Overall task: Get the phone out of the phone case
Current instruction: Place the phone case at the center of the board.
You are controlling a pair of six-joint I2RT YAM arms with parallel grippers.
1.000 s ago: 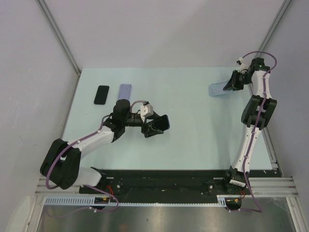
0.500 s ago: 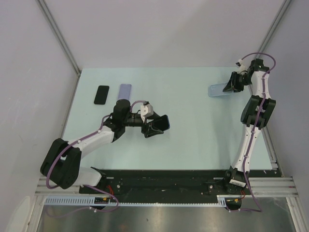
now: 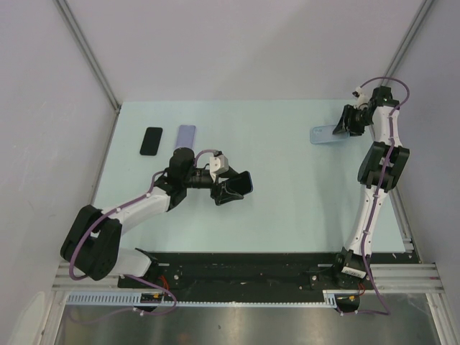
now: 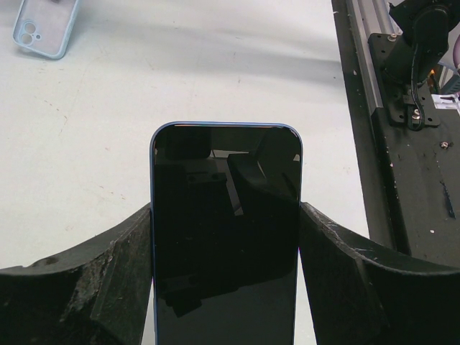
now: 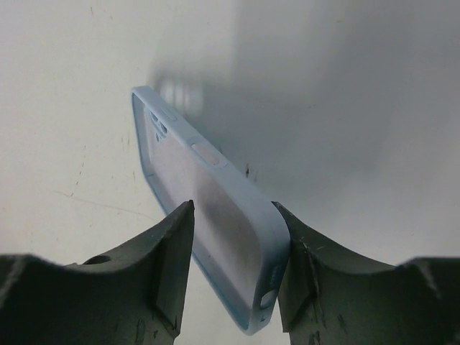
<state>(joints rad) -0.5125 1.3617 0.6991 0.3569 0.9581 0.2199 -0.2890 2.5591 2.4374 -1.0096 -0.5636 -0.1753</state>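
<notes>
Left gripper point(image 4: 226, 212) is clamped on the phone point(image 4: 226, 273), one dark finger pressed against each long side. The phone's black glass faces the wrist camera and a thin blue rim shows around its rounded top end, which sticks out past the fingertips. It is held above the pale table point(image 3: 287, 201), bare of any cover.

The right gripper point(image 5: 234, 210) sits at the light-blue phone case point(image 5: 176, 154), with a finger on each side of the case's near end. The right finger looks to be against the case wall. Whether the left finger touches it cannot be told, so it is unclear if this claw is gripping or has let go. The case is empty and tilted up on one long edge, its hollow side turned to the left of the wrist view, with the side-button bumps showing on the upper wall.

Measured from that phone case, the phone hangs well to the left and nearer the arm bases. Far to the left of the case, at about the same depth on the table, lie a lavender case point(image 3: 186, 134) and, just beyond it, a black handset point(image 3: 151, 141), both flat and apart from each other.
</notes>
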